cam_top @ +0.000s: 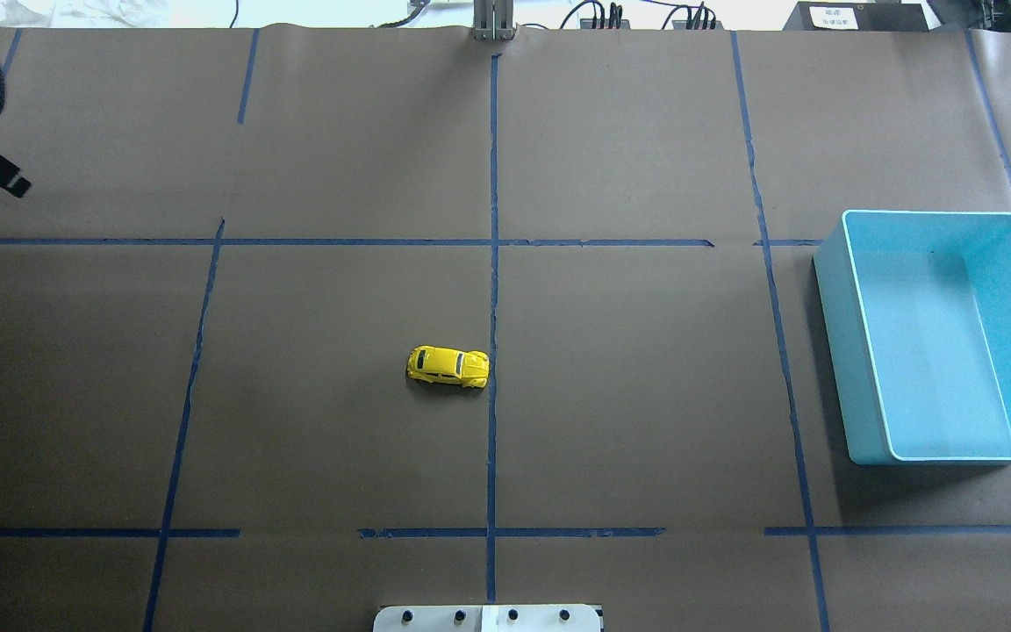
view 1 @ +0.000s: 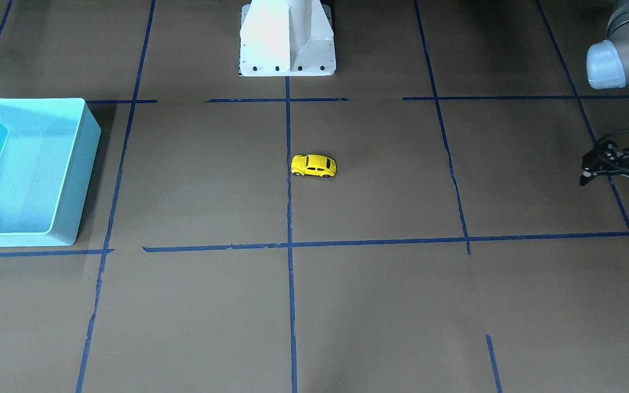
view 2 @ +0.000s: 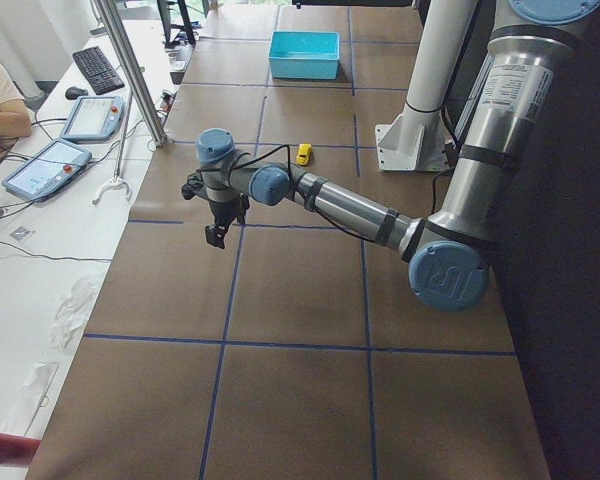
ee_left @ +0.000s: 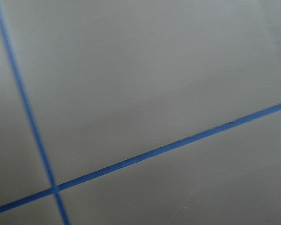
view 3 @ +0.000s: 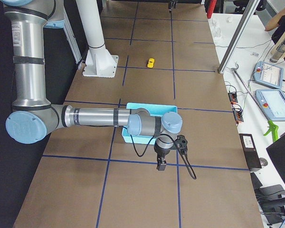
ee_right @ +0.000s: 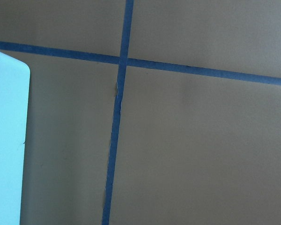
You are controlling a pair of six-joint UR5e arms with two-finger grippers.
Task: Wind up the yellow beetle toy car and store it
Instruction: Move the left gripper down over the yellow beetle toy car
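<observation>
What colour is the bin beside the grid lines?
The bin is plain turquoise with no pattern. It shows best in the overhead exterior view.

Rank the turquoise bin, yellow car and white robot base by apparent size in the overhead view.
1. turquoise bin, by far the largest.
2. white robot base, though the frame edge cuts it off.
3. yellow beetle toy car, the smallest.

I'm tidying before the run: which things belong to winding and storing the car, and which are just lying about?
For the job: yellow toy car, turquoise bin (likely for storing).
Lying about: keyboard, mouse, bottle, all off the table on side desks.
</observation>
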